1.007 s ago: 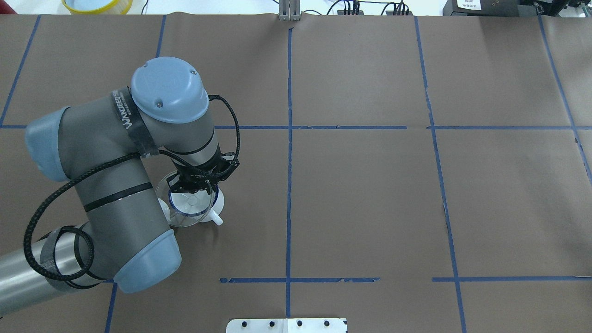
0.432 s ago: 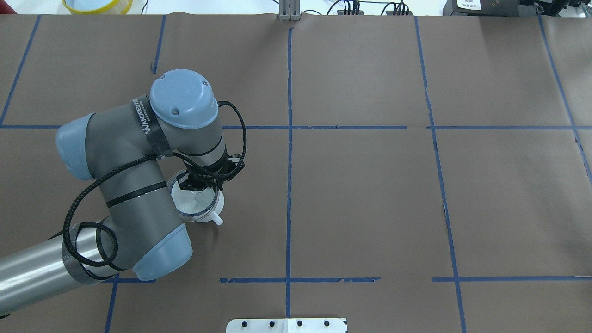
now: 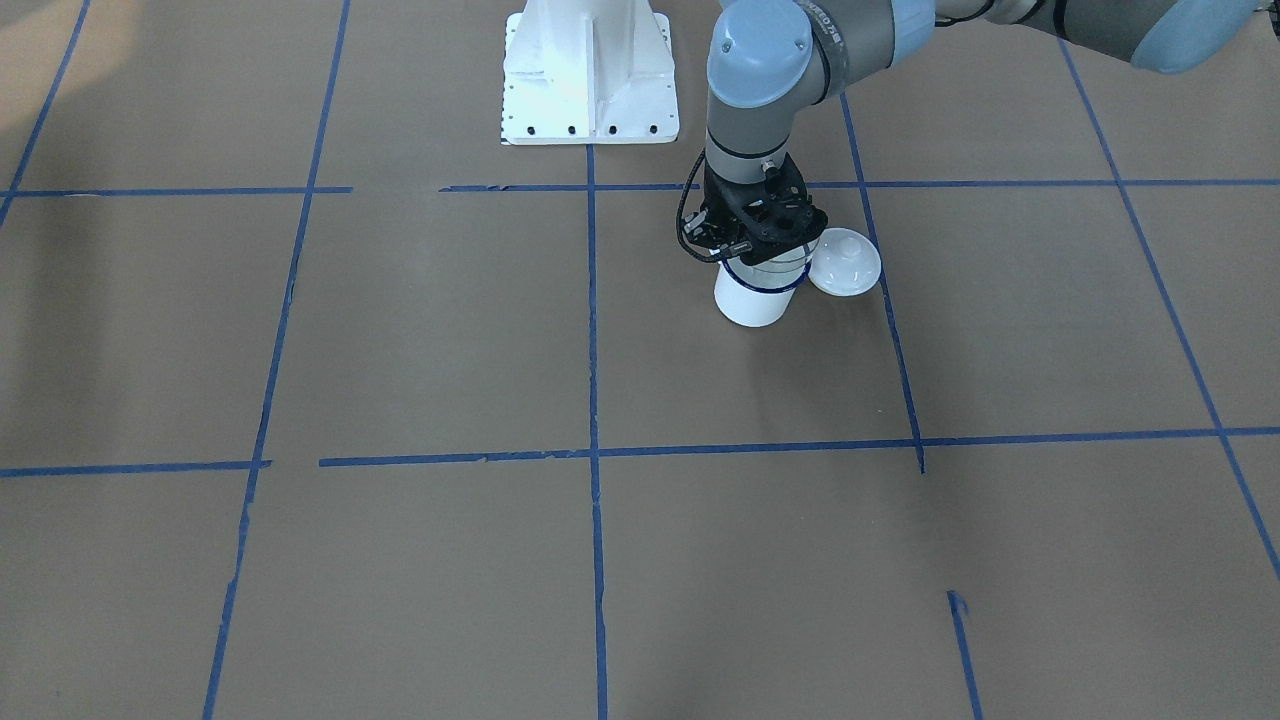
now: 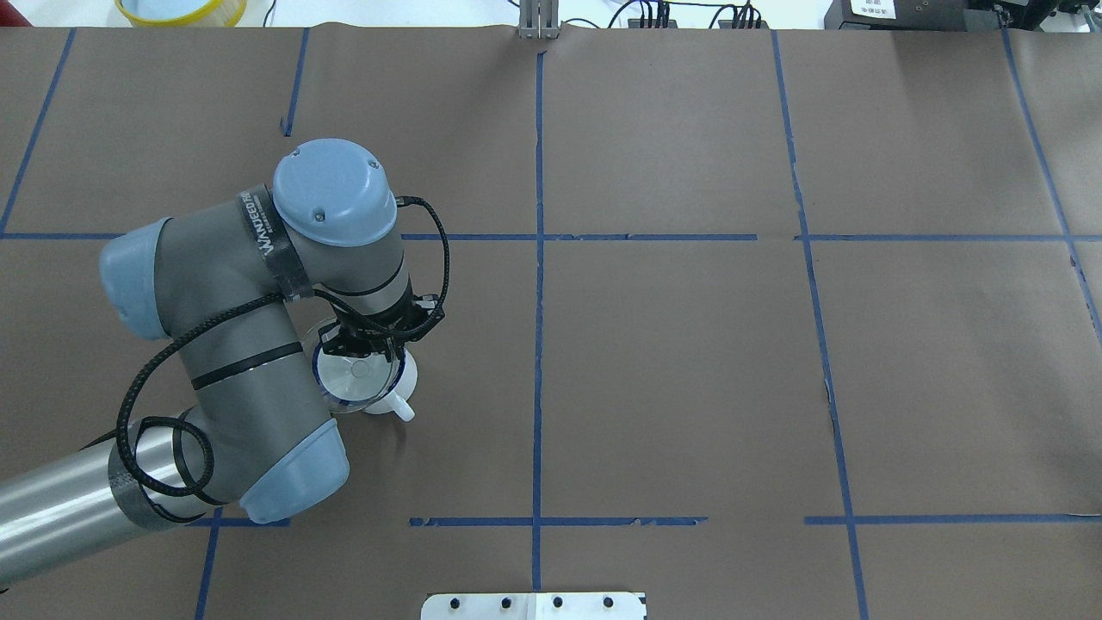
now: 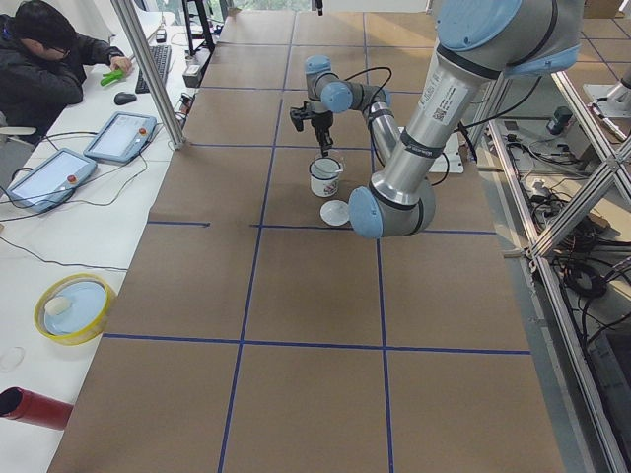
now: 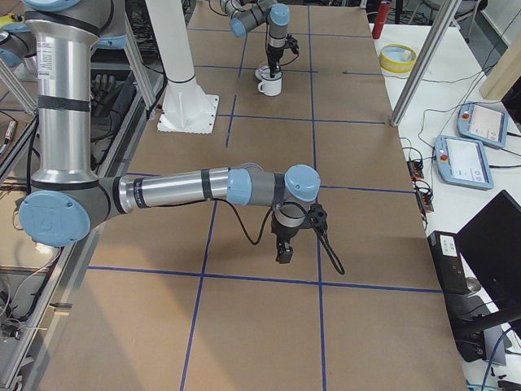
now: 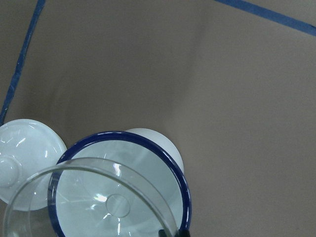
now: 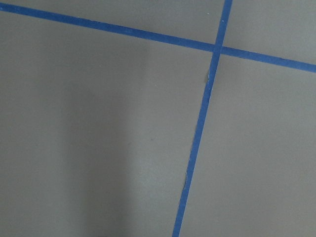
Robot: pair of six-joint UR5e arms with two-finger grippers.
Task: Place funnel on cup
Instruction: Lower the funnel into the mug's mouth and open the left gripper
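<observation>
On the desk, left half near the robot's edge, the left gripper is pinching the funnel by its rim, off-centre over the cup, risking it tipping toward the lid on release; the right gripper is empty, but whether its jaws are open or closed cannot be told.

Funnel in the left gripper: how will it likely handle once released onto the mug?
The funnel looks thin, clear and glossy, so it is probably light, stiff and slippery at its pinched rim. Its cone looks about as wide as the cup, so it may sit tilted or tip if nudged.
</observation>
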